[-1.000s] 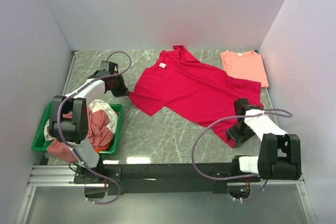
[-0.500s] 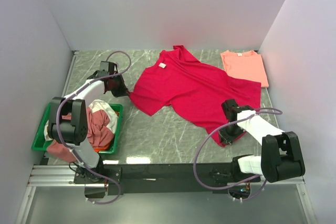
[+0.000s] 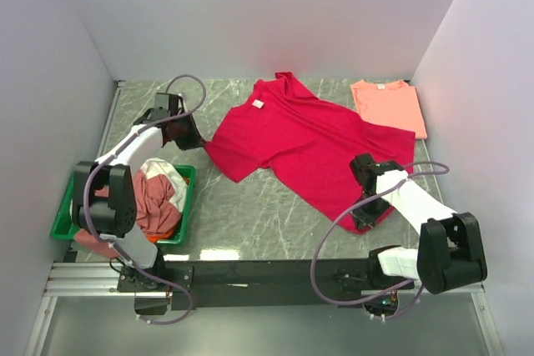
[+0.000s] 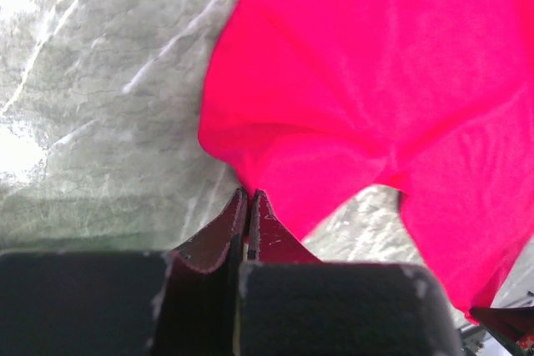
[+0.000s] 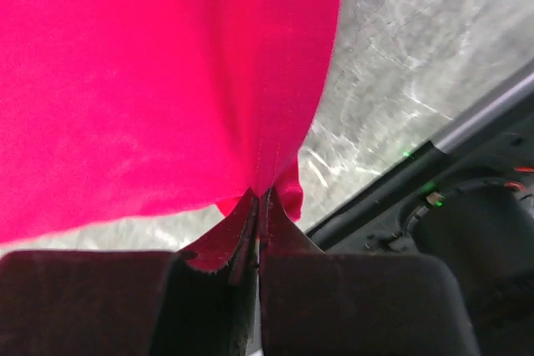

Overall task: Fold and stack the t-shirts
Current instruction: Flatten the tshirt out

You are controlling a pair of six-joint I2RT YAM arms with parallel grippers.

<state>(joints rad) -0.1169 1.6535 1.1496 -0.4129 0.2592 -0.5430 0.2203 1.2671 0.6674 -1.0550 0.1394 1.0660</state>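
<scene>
A crimson-red t-shirt [image 3: 304, 141] lies spread across the middle of the marble table, its neck toward the back. My left gripper [image 3: 198, 146] is shut on the edge of its left sleeve [image 4: 275, 156]. My right gripper [image 3: 370, 217] is shut on the shirt's near right hem corner [image 5: 267, 168], which hangs lifted off the table. A salmon-pink t-shirt [image 3: 388, 106] lies folded flat at the back right. More t-shirts, dusty rose and white [image 3: 154, 198], are heaped in the tray.
A green plastic tray [image 3: 185, 206] sits at the left front of the table. White walls close in the table on three sides. A black rail [image 3: 275, 271] with the arm bases runs along the near edge.
My right gripper has slid left along the near hem and closed on the red shirt's corner. The left gripper has kept its hold on the sleeve.
</scene>
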